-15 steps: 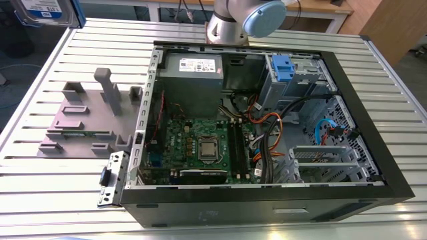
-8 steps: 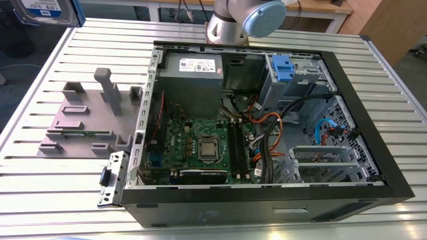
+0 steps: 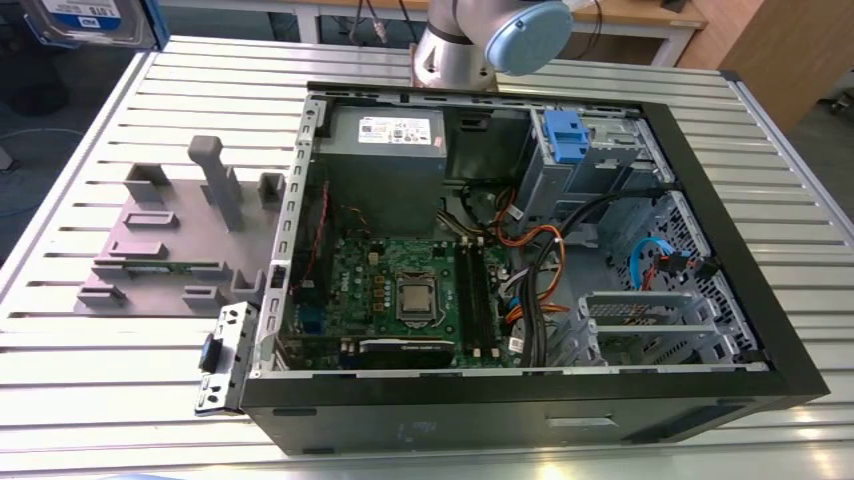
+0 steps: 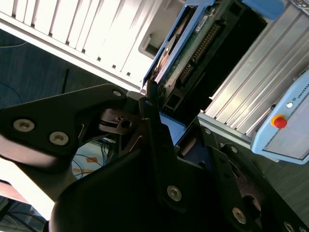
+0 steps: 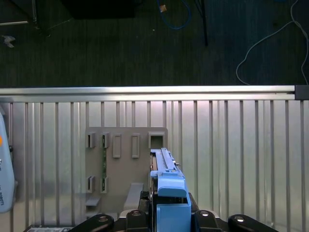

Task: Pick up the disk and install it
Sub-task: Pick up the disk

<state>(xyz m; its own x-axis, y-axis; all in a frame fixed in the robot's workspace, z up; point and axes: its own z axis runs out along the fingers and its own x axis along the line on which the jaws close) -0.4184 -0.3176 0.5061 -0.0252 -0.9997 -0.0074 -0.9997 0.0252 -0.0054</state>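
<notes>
Gripper (image 4: 153,116): jaws clamped on disk (image 5: 170,193). Disk held edge-on in air, above table (image 3: 147,400) edge at exterior view's left.

Step, as judged: carrying disk toward case. Do it well: firm grip, no twist, line disk up w/ bay, slow approach.

Around:
- Open PC case (image 3: 534,410) takes table middle to exterior view's right edge.
- Grey stand (image 3: 174,235) under disk; posts upright, so keep clear.
- Drive cage (image 3: 601,160) in case far corner.
- Cable bundle (image 3: 527,245) beside cage, prob. snag risk.
- Blue latch (image 3: 566,135) on cage.
</notes>
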